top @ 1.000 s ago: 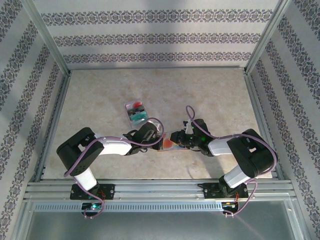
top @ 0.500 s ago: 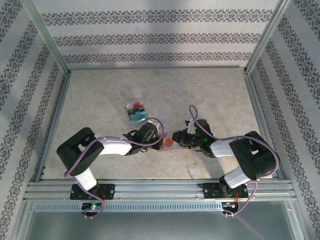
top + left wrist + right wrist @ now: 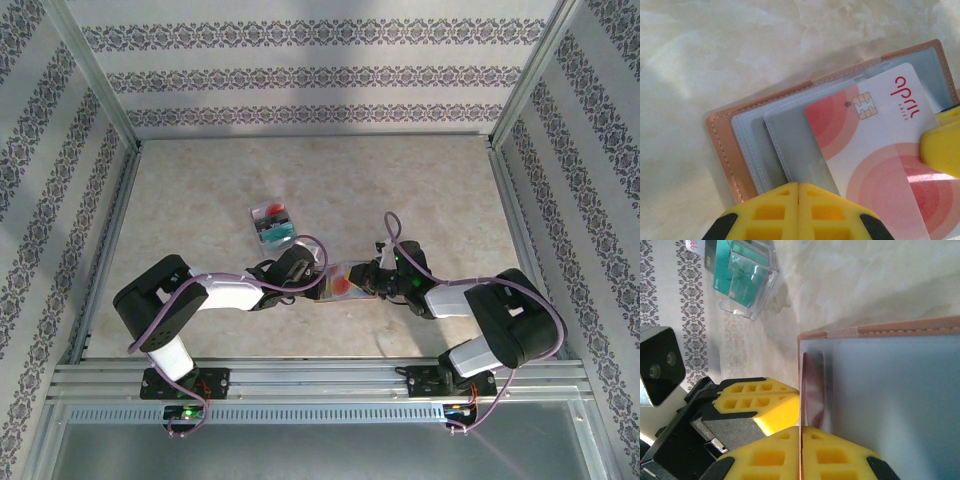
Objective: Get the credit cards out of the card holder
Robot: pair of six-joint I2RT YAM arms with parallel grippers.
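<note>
I saw the right claw (image 3: 801,440) closing on the edge of the white-and-red plastic credit card (image 3: 875,145), which lay partly out of the open reddish-brown leather card holder (image 3: 722,145) on the tabletop (image 3: 740,50). The left claw (image 3: 798,197) stayed clamped shut on the holder's edge, so I judged the pull could soon start.

The card holder (image 3: 722,145) is tan-brown leather with pale stitching along its edge and a grey-blue lining. The credit card (image 3: 875,150) in it is white with pink and red circles, red lettering and a gold chip. The left tool (image 3: 798,187) and the right tool (image 3: 801,432) have bright yellow fingers on black mounts. The bench (image 3: 400,180) is cream with faint marbling. A clear box (image 3: 742,275) holds teal cards. The walls (image 3: 320,75) are white with grey floral bands. Purple cables (image 3: 150,320) run along the black-and-white arms.
</note>
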